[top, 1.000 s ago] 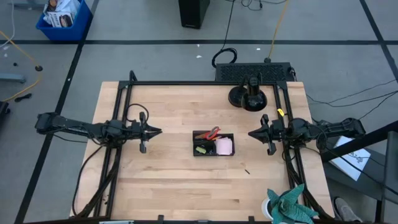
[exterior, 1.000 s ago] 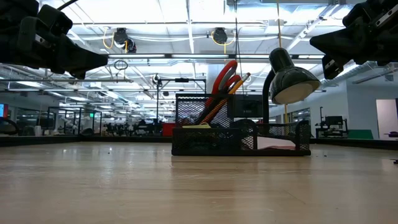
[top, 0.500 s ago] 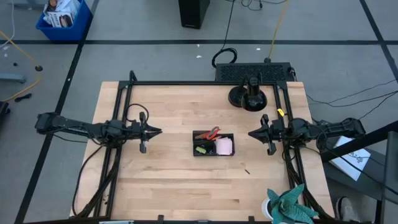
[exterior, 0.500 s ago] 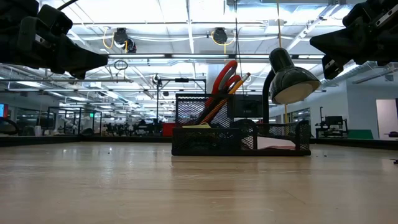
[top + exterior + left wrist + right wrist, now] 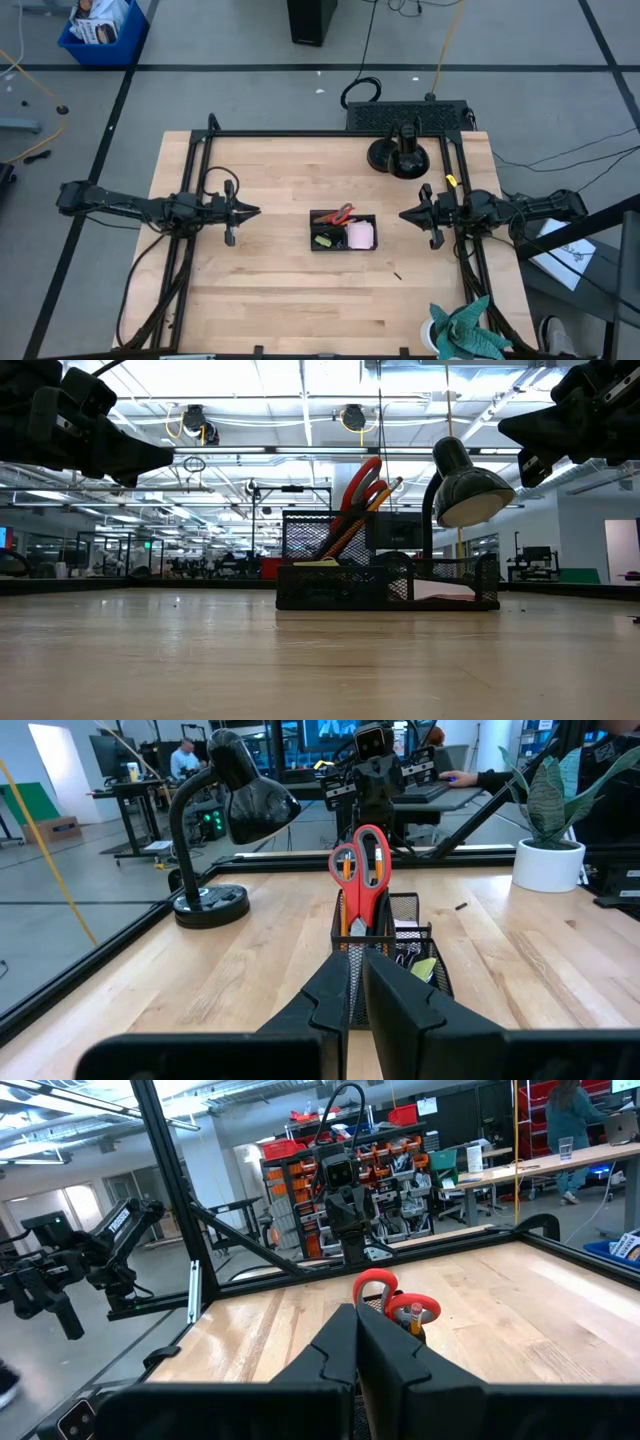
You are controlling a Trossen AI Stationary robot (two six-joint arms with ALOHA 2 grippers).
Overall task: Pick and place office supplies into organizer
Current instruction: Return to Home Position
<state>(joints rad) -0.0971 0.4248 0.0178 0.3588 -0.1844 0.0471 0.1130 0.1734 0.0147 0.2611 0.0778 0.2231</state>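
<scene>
The black mesh organizer [image 5: 343, 231] stands at the table's middle. Red-handled scissors [image 5: 365, 870] and orange pencils [image 5: 385, 492] stick up out of its tall compartment. A pink sticky-note pad [image 5: 361, 234] and a yellow-green piece [image 5: 323, 240] lie in its low compartments. My left gripper [image 5: 255, 211] hovers left of the organizer, pointing level at it, shut and empty. My right gripper [image 5: 403, 214] hovers right of it, also level, shut and empty. In each wrist view the shut fingers, left [image 5: 355, 965] and right [image 5: 357, 1315], line up with the scissors.
A black desk lamp [image 5: 398, 155] stands at the far edge, right of centre. A small dark piece [image 5: 397, 275] lies on the bare wood near-right of the organizer. A teal-green plant in a white pot [image 5: 462, 330] sits at the near right corner.
</scene>
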